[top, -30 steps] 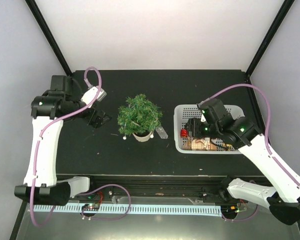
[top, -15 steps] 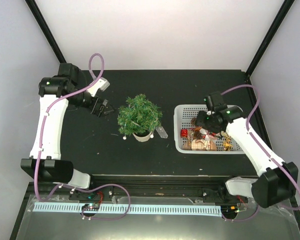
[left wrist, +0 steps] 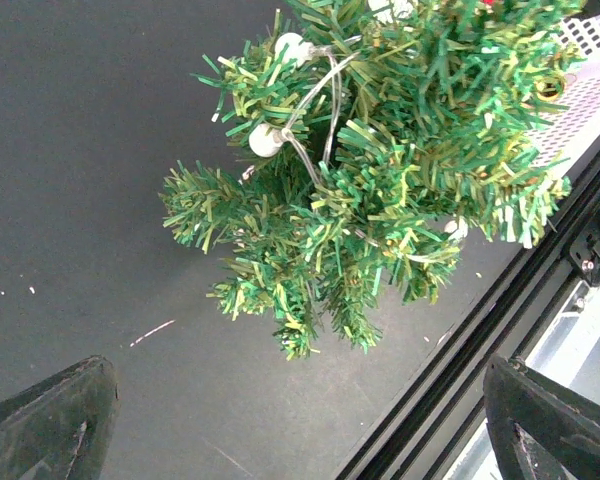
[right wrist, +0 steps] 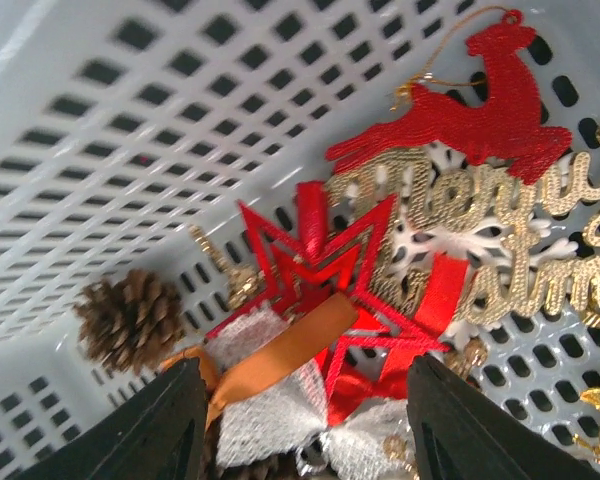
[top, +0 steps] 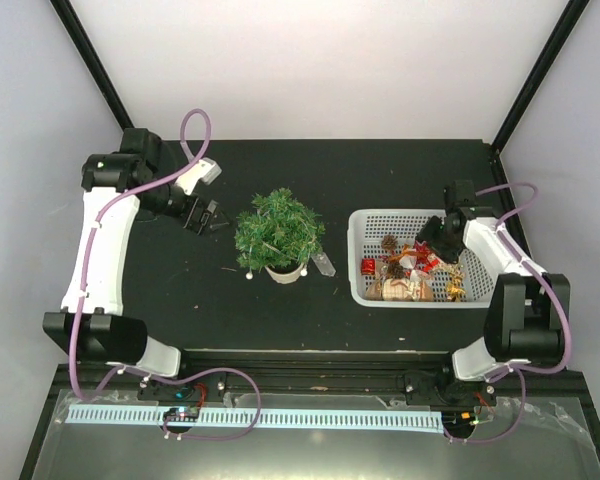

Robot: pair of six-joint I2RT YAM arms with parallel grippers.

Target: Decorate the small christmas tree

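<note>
The small christmas tree (top: 278,232) stands mid-table on a whitish base, with white beads and clear wire on its branches; it fills the top of the left wrist view (left wrist: 380,170). My left gripper (top: 206,215) is open and empty, just left of the tree. My right gripper (top: 432,240) is open and empty, down inside the white basket (top: 370,222). Between its fingers lie a red star (right wrist: 330,280), an orange ribbon (right wrist: 280,350) and a silver mesh bow (right wrist: 270,415). A red reindeer (right wrist: 470,115), gold "Merry Christmas" lettering (right wrist: 540,250) and a pine cone (right wrist: 130,320) lie close by.
A clear plastic piece (top: 323,265) lies on the table right of the tree's base. The basket also holds a small red ornament (top: 367,266) and gold pieces (top: 454,285). The table's front edge and rail run just below the tree (left wrist: 500,330).
My right arm swung out to the right and its gripper dropped into the basket's middle. My left gripper came in closer to the tree's left side.
</note>
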